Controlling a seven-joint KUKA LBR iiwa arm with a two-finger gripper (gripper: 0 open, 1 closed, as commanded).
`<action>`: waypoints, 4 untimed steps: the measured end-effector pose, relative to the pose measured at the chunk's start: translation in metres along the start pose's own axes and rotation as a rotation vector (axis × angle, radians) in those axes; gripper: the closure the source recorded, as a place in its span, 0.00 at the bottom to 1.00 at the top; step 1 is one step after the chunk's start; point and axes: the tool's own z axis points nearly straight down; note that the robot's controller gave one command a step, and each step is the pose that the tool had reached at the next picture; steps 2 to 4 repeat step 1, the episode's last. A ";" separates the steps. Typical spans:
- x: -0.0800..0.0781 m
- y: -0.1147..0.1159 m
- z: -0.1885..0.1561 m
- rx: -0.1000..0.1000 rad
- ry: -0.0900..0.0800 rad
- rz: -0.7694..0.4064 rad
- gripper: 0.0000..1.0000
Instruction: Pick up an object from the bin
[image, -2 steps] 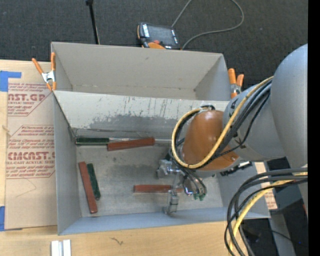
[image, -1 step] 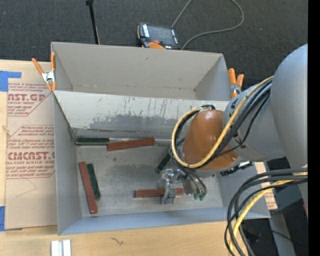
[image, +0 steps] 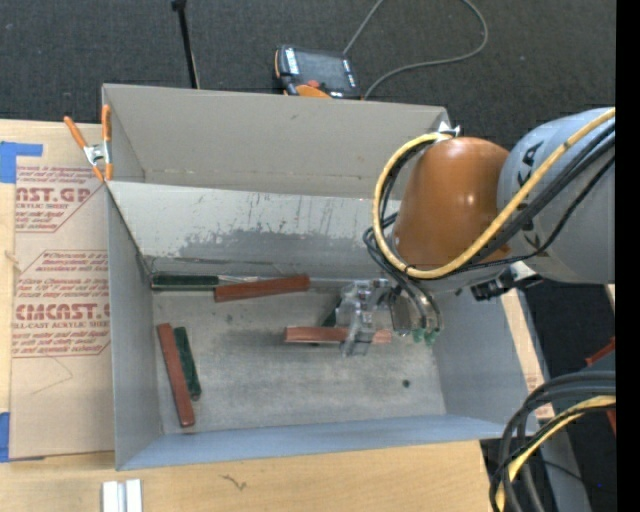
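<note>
My claw (image: 358, 325) sits low in the bin (image: 270, 130), on the right end of the short red-brown stick (image: 312, 336).

I think this is the grab step, but I cannot tell if the claw is open or closed. Next it must hold the stick tight and lift straight up; being at one end, the stick may tip. Left of the claw and a bit further back lie two bars end to end, one red-brown and one dark green. Far left of the claw, a red-brown bar (image: 174, 378) and a green bar (image: 187, 365) lie side by side. Nothing blocks the way up.
</note>
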 end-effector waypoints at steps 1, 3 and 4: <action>0.002 0.013 -0.099 -0.001 -0.001 -0.005 1.00; 0.002 0.013 -0.099 -0.001 -0.001 -0.005 1.00; 0.002 0.013 -0.099 -0.001 -0.001 -0.005 1.00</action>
